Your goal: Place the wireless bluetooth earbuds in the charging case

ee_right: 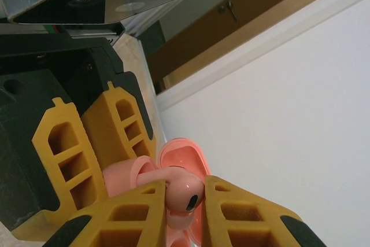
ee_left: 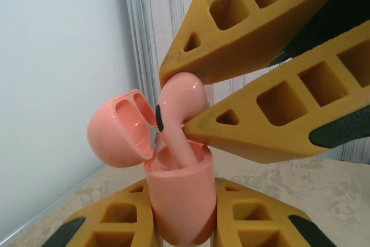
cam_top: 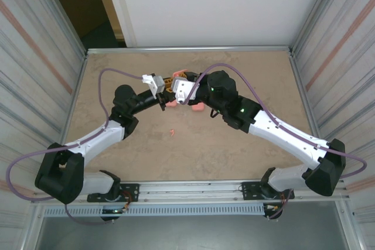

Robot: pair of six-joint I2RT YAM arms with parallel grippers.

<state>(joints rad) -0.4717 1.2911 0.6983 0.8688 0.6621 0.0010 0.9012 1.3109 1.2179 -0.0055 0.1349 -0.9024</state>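
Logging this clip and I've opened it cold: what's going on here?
The left gripper holds a pink charging case upright, its lid hinged open. The right gripper pinches one pink earbud by its head, with the stem partway down into the case. The head sits above the rim, so the earbud is not yet seated. Both arms meet over the far middle of the table.
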